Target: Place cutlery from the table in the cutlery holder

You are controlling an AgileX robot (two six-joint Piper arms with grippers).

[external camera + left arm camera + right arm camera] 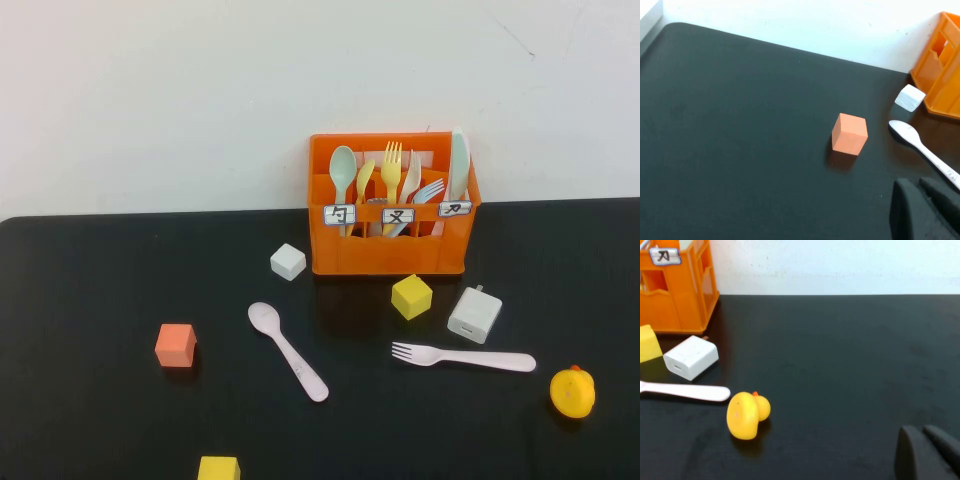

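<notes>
A: Item one, risks. The pink spoon [287, 350] lies flat on the black counter [90, 290], bowl toward the orange cutlery holder [392, 252], handle slanting toward the robot. The pink fork [463, 357] lies flat too, tines pointing to the robot's left, near the white charger [474, 315].

B: Likely faults?

A: Both are thin and flush with the counter, so a claw could skid off a handle or push it along. The yellow cube [411, 296] and the charger crowd the fork; the yellow duck [572, 392] sits just past its handle end. A loose approach might knock any of them. The slots already hold pieces, so a tilted insertion could jam on a rim.

B: Claws?

A: Left claw [927, 210]: dark tips at the edge of its wrist view, close together, holding nothing, near the spoon's handle. Right claw [930, 452]: same, tips nearly closed, empty, well apart from the duck and fork. Neither appears in the high view.

B: Item two, the holder.

A: It stands at the counter's far edge by the wall, with three labelled front compartments. Contents: a pale green spoon [343, 172], a yellow fork [391, 170], a pale green knife-like piece [459, 166], and several others I cannot sort by slot.

B: Strays?

A: A white cube [288, 261] beside the holder, a coral cube [176, 345], and a second yellow cube [218, 468] at the near edge.
</notes>
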